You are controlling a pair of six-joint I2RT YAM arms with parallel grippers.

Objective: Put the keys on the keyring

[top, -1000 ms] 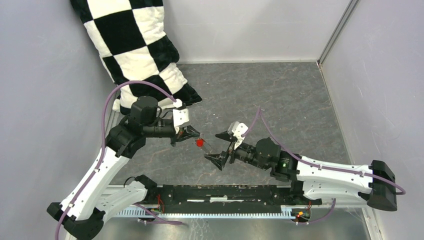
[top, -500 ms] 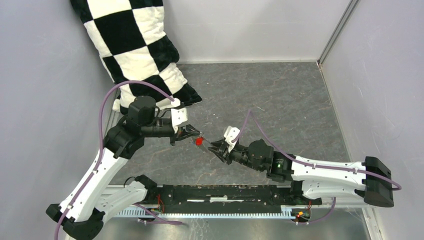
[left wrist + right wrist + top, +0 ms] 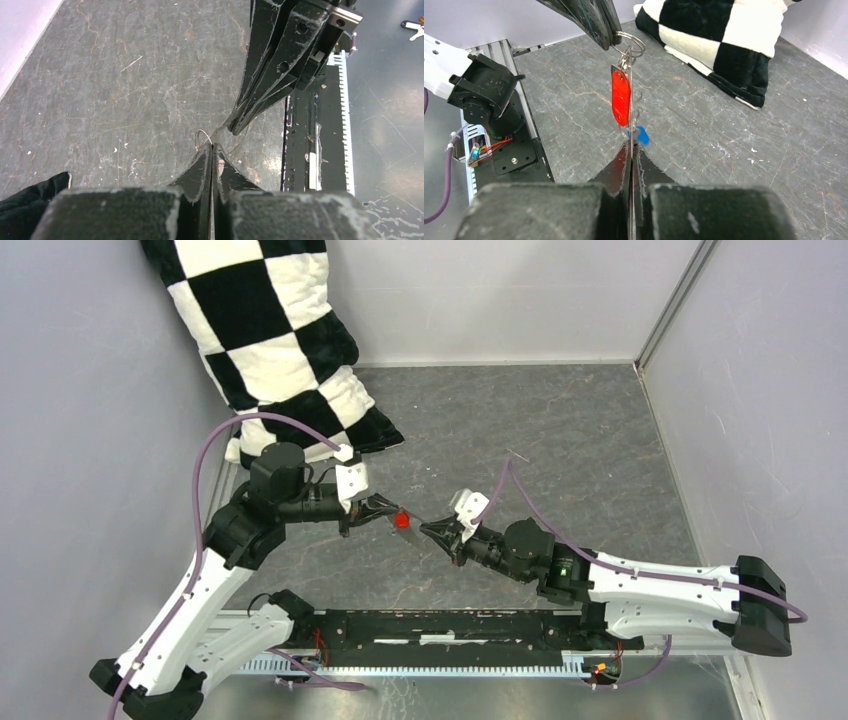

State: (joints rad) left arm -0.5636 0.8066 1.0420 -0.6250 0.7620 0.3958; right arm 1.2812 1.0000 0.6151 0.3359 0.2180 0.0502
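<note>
My left gripper (image 3: 388, 511) (image 3: 610, 35) is shut on a small metal ring (image 3: 631, 42) (image 3: 200, 137). The red key (image 3: 402, 520) (image 3: 620, 97) hangs from that ring above the table. My right gripper (image 3: 432, 530) (image 3: 631, 145) faces it tip to tip and is shut on a thin grey band seen edge-on, the keyring (image 3: 631, 127), which runs up to the small ring. The blue key (image 3: 641, 135) shows just past my right fingertips, beside the band. In the left wrist view the right fingers (image 3: 260, 85) come down to my shut left gripper (image 3: 212, 145).
A black-and-white checkered pillow (image 3: 270, 340) (image 3: 724, 40) leans in the back left corner. Grey walls (image 3: 760, 390) close in the grey table (image 3: 560, 440) on three sides. A black rail (image 3: 450, 625) with the arm bases runs along the near edge.
My right gripper has barely moved and has gone from open to shut. The left gripper with the red key has shifted slightly.
</note>
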